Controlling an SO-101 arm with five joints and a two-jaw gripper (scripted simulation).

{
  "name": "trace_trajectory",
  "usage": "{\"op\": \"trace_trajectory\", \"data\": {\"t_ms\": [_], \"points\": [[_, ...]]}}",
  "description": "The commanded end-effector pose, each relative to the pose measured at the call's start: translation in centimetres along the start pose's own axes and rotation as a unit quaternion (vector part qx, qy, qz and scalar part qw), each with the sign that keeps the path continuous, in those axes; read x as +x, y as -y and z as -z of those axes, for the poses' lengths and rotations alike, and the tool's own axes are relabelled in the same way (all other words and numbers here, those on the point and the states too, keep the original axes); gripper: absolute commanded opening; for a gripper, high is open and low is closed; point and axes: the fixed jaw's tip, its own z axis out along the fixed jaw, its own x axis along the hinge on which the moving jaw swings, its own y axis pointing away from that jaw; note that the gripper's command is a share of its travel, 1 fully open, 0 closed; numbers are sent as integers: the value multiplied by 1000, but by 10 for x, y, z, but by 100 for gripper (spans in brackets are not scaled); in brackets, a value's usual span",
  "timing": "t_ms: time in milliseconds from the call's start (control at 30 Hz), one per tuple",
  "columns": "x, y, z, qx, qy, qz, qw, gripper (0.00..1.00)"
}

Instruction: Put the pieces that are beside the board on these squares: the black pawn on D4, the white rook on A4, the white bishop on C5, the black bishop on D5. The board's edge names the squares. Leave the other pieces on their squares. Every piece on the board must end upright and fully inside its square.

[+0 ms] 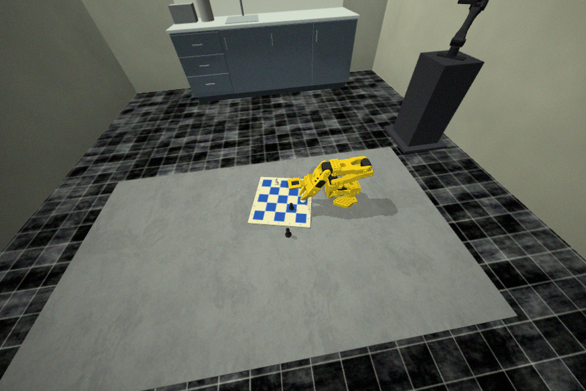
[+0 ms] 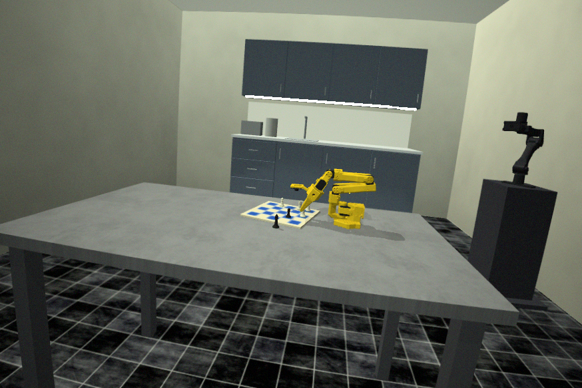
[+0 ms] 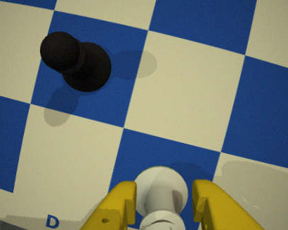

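My gripper (image 1: 302, 197) (image 2: 301, 208) (image 3: 164, 191) is slightly open, its fingertips on either side of the white bishop (image 2: 303, 213) (image 3: 160, 200), with a gap at the right finger. The bishop stands upright on blue C5 of the board (image 1: 279, 223) (image 2: 257, 217) (image 3: 187, 88); its upper end is cut off in the wrist view. The black pawn (image 1: 291, 206) (image 2: 288, 213) (image 3: 87, 68) stands upright on blue D4. The black bishop (image 1: 287, 233) (image 2: 276, 221) stands on the table in front of the board. The white rook appears to be the piece (image 2: 299, 205) near A4, partly hidden by the arm.
A white piece (image 1: 276, 181) (image 2: 282, 202) stands on A2. Another white piece (image 2: 308, 207) stands at the board's back right, close behind the gripper. The arm's base stands on the grey table (image 1: 189, 273) (image 2: 188, 237), right of the board.
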Motion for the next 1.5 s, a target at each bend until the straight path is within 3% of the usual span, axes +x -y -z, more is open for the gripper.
{"op": "trace_trajectory", "data": {"t_ms": [0,1467], "points": [[2,-2,-2,-3,0,-1,1000,10],[10,-2,2,-4,-1,0,1000,10]]}}
